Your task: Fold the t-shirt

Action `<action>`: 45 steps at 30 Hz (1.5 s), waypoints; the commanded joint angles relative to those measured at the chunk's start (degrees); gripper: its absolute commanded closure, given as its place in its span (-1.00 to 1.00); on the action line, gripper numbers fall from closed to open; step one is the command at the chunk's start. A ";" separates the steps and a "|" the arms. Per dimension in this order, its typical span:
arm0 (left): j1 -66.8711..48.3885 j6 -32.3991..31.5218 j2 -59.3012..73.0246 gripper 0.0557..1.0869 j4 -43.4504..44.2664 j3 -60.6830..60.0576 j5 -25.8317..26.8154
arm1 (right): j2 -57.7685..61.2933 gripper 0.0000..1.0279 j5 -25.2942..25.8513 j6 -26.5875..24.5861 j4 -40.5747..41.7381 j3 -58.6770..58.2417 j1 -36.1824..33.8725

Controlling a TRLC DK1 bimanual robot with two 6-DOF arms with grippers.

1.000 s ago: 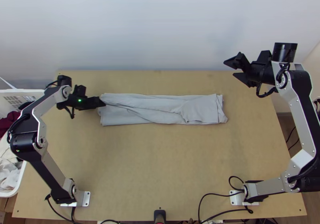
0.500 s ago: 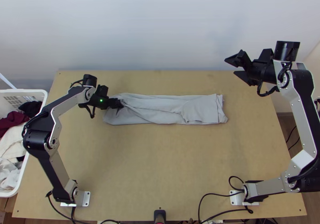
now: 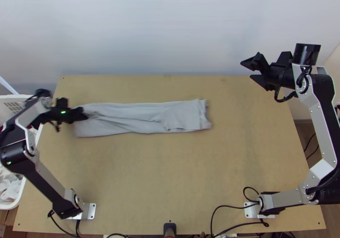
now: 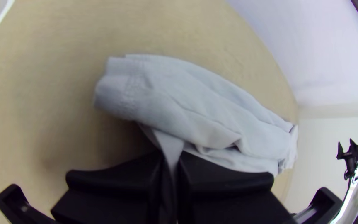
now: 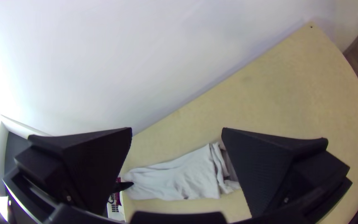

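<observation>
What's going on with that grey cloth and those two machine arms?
It's a robot folding a t-shirt. The left gripper has its fingers closed on a pinch of the grey t-shirt, near one end. The shirt lies on the wooden table in a long, narrow, somewhat creased strip. The right gripper is open, away from the shirt, holding nothing.
</observation>
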 commanded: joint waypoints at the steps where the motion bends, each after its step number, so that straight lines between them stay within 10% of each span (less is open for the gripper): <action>1: 0.36 3.44 -6.65 0.84 -4.77 2.98 0.60 | -1.63 -0.90 -0.40 0.53 0.58 -1.41 -0.15; 14: -26.10 -11.24 -17.63 0.84 -9.87 12.12 1.66 | -2.33 -0.90 -0.31 0.09 0.58 -2.64 0.12; 45: -59.14 -28.55 18.84 0.72 -8.03 50.44 -6.87 | -4.97 -0.90 -0.31 -0.17 2.16 -6.07 0.03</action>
